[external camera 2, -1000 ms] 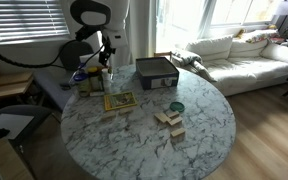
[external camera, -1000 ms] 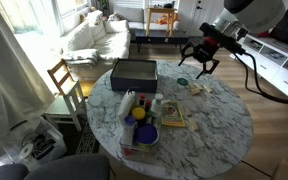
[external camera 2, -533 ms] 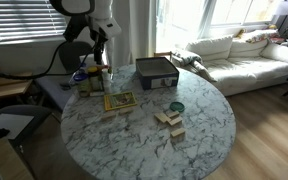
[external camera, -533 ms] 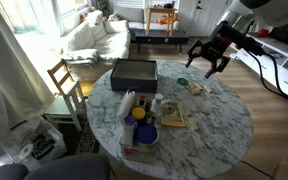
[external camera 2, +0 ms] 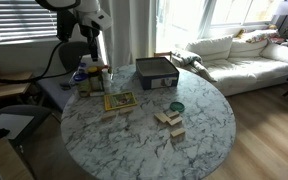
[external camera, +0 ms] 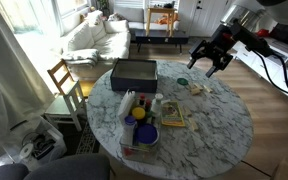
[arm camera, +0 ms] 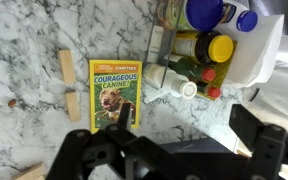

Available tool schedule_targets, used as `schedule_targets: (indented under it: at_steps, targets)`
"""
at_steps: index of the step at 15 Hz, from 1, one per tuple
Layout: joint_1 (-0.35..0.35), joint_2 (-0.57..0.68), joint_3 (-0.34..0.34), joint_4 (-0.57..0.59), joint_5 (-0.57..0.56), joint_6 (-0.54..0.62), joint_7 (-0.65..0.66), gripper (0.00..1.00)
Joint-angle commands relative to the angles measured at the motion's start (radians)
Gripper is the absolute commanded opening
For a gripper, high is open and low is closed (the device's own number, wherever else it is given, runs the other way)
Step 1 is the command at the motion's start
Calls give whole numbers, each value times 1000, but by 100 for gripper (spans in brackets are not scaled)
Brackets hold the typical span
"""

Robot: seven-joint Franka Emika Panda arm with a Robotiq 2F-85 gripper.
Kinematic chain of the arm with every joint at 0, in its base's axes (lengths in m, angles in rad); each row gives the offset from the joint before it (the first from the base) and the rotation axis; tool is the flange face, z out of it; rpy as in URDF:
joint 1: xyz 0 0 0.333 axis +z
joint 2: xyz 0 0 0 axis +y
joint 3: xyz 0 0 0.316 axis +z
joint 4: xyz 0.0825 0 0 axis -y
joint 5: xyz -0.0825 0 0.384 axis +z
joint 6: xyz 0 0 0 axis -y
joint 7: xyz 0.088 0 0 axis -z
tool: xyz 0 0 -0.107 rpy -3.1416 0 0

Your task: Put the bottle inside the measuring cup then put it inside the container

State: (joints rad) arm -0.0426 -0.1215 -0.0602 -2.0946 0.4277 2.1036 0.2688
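While the tool (external camera: 209, 63) hangs wide open and empty above the marble surface (external camera: 219, 125), the white bottle (arm camera: 172, 79) sits beside a yellow book (arm camera: 114, 95). A wooden block (arm camera: 68, 72) lies nearby.

We see the hand (external camera: 209, 58) high above the counter (external camera: 222, 128), with open air under it. Bare marble lies wide beside the book (external camera: 171, 113). The bottles (external camera: 139, 118) stand packed tight; the dark box (external camera: 134, 73) and wooden blocks (external camera: 197, 89) leave other approaches open.
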Motion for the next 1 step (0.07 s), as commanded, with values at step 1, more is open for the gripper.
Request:
schedule_targets:
  at_steps: [1]
  targets:
    - [-3,-1,2,-1,-1,-1,-2,100]
